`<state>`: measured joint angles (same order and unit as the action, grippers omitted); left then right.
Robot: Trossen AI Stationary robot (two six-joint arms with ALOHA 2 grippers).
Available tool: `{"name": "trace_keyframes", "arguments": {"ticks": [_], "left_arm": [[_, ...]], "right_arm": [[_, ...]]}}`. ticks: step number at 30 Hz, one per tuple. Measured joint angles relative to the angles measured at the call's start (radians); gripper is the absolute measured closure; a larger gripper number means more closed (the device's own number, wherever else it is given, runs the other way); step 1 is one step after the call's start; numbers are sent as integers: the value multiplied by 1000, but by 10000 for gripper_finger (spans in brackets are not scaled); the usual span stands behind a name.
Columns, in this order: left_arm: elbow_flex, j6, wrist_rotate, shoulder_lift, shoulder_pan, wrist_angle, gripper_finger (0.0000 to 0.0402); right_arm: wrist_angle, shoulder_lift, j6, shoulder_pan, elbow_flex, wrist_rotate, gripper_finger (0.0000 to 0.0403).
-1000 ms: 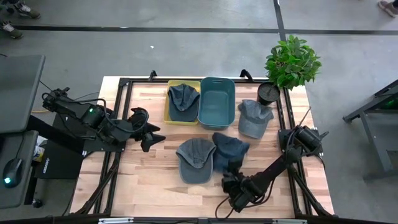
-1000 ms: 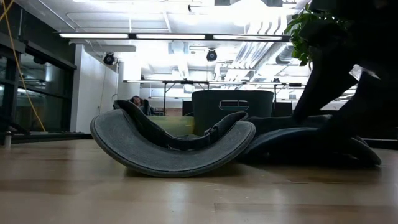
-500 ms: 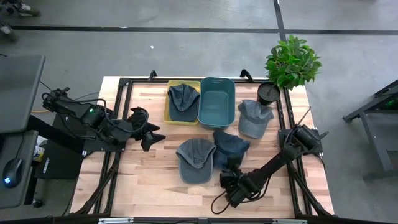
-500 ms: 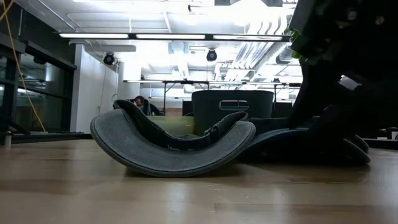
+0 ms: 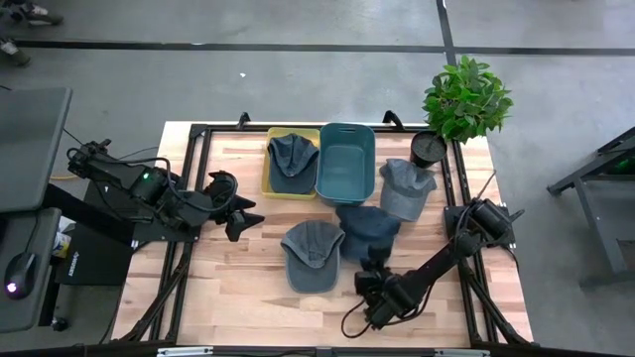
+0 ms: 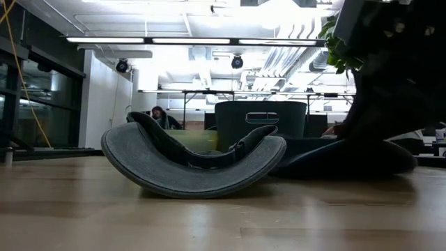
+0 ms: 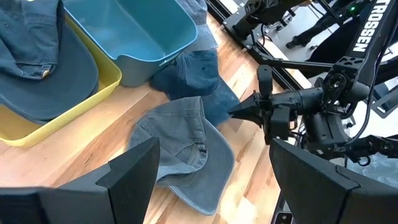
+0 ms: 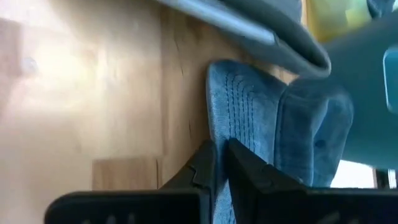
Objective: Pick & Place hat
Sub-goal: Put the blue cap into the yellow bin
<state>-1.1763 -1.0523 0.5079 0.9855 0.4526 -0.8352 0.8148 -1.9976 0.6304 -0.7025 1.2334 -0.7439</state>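
A dark blue hat point(image 5: 367, 224) lies on the wooden table in front of the teal bin point(image 5: 346, 164). Its crown rests on the wood and its brim points to the near edge. My right gripper point(image 5: 374, 269) is at that brim, shut on it. A grey hat point(image 5: 312, 254) lies upside down just to its left, resting on its curved brim point(image 6: 195, 174). A third hat point(image 5: 293, 159) sits in the yellow bin point(image 5: 268, 183), and a fourth hat point(image 5: 405, 188) lies right of the teal bin. My left gripper point(image 5: 241, 213) hangs open above the table's left side. My right gripper pinches the dark blue hat's brim at its near edge point(image 8: 219, 134) between its two fingers point(image 8: 202, 167). The fingers slant down at it from the table's near right. The rest of the hat lies on the table, bunched toward the teal bin.
A potted plant point(image 5: 464, 97) and a black pot point(image 5: 428, 147) stand at the far right corner. A black frame point(image 5: 194, 169) runs round the table. Bare wood point(image 5: 238, 283) lies at the near left. People sit in the room behind the table.
My right gripper has shut on the dark blue hat's brim, tipping and edging a little toward the far edge. The hat's near part has been pushed toward the teal bin, so the hat lies shorter and more bunched than before.
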Motion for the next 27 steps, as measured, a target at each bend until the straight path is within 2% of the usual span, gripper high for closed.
{"name": "trace_keyframes", "arguments": {"ticks": [6,11,22,27], "left_arm": [[0,0,2,0,0,6,102],[0,0,8,0,0,7,102],[0,11,24,0,0,4,102],[0,70,27,0,0,3,102]], "right_arm": [[196,44,125,-12,68,62,390],[372,83,186,-53,188,115,395],[745,107,243,-90,628,197,398],[754,127,195,-71,826,215,398]]}}
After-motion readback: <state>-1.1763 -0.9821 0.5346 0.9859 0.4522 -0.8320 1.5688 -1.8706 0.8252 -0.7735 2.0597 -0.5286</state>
